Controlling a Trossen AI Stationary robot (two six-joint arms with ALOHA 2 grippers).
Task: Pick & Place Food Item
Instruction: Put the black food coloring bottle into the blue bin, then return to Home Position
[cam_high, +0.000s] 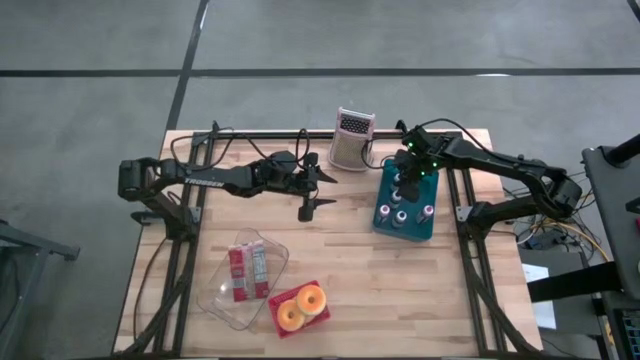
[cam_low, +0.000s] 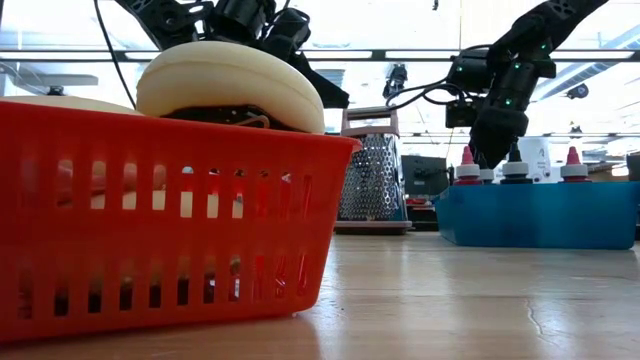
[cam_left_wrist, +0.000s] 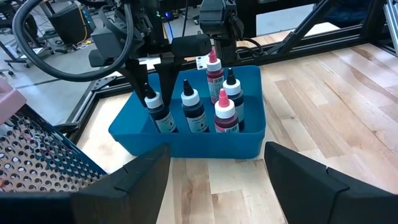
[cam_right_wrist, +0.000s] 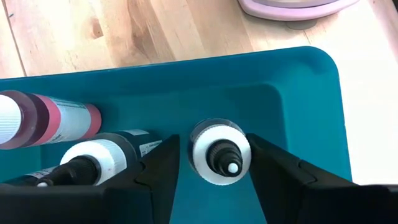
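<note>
A blue bin (cam_high: 405, 225) right of the table's middle holds several upright squeeze bottles with white caps. My right gripper (cam_right_wrist: 214, 171) hangs over the bin's far left corner, fingers pointing down and open. They stand on either side of a dark bottle's white cap (cam_right_wrist: 221, 152); this also shows in the left wrist view (cam_left_wrist: 153, 102). My left gripper (cam_high: 318, 192) is open and empty above the table's middle, facing the bin. A red basket (cam_high: 300, 308) with two ring-shaped pastries (cam_high: 312, 298) sits near the front edge. My right gripper's fingers (cam_right_wrist: 273, 174) stand close on either side of the dark bottle's cap, coming from above. I cannot tell whether they touch it. The bottle stands upright in the bin.
A metal grater (cam_high: 350, 138) stands at the far edge, just left of the bin. A clear tray (cam_high: 245, 280) with red packets lies at the front left, beside the red basket. Bare wood lies in front of the bin, toward the near right.
</note>
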